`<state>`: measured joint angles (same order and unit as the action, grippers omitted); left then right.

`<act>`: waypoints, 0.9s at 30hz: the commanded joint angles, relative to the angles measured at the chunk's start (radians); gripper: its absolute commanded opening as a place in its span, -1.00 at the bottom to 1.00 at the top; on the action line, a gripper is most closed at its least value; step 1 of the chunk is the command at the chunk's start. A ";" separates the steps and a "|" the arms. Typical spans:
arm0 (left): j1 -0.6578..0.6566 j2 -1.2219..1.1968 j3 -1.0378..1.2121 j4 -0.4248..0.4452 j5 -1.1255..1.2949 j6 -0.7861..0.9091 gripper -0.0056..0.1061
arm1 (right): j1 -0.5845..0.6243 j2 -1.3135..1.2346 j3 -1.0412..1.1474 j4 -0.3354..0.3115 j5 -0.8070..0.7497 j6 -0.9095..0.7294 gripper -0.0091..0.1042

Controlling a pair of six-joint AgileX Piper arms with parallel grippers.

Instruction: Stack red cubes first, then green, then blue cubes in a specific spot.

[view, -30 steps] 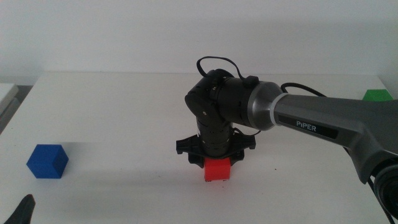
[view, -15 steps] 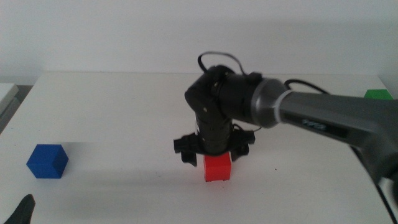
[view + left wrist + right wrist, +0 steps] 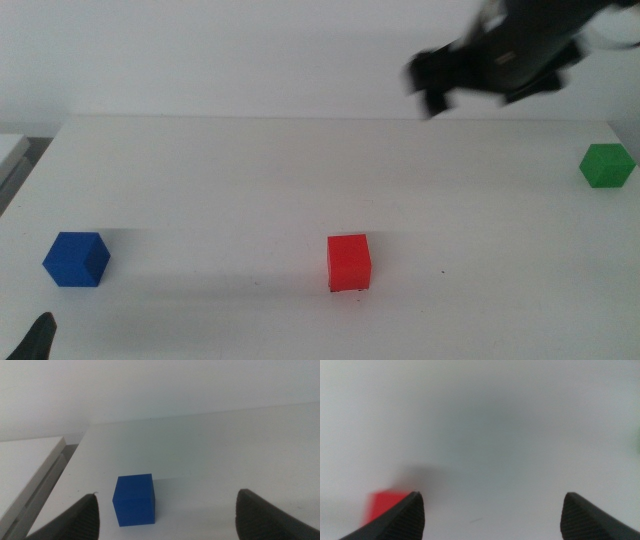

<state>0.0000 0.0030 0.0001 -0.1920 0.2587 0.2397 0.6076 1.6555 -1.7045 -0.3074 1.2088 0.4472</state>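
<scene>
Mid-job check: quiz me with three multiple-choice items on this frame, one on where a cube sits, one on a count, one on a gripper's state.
1. Where is the green cube?
A. Far right of the table
B. On the red cube
C. Beside the blue cube

2. How many cubes are stacked?
A. Two
B. Three
C. None

3. What is the right gripper doing?
A. Clamping the red cube
B. Open and empty, raised above the table
C. Resting on the blue cube

Answers:
1: A, the green cube sits alone near the right edge.
2: C, the red cube, blue cube and green one each stand apart on the table.
3: B, the right gripper is blurred up high, jaws apart.
</scene>
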 commanded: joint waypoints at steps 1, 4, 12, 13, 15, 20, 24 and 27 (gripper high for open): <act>0.000 -0.003 0.000 -0.001 -0.015 -0.003 0.74 | -0.095 -0.027 -0.019 -0.015 0.012 -0.103 0.57; 0.000 -0.003 0.000 -0.001 -0.015 -0.003 0.74 | -0.247 -0.022 -0.052 0.007 0.012 -0.195 0.57; 0.000 -0.003 0.000 -0.001 -0.015 -0.003 0.74 | -0.586 0.094 -0.142 0.163 -0.057 -0.425 0.57; 0.000 -0.003 0.000 -0.001 -0.015 -0.003 0.74 | -0.618 0.120 -0.158 0.190 -0.068 -0.460 0.57; 0.000 -0.003 0.000 -0.001 -0.015 -0.003 0.74 | -0.666 0.169 -0.186 0.228 -0.073 -0.534 0.57; 0.000 -0.003 0.000 -0.001 -0.015 -0.003 0.74 | -0.768 0.294 -0.243 0.299 -0.104 -0.650 0.57; 0.000 -0.003 0.000 -0.001 -0.015 -0.003 0.74 | -0.829 0.377 -0.288 0.357 -0.131 -0.657 0.57; 0.000 -0.003 0.000 -0.001 -0.015 -0.003 0.74 | -0.846 0.430 -0.299 0.385 -0.164 -0.682 0.57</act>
<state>0.0000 0.0030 0.0001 -0.1920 0.2587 0.2397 -0.2298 2.0709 -1.9904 0.0579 1.0694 -0.2113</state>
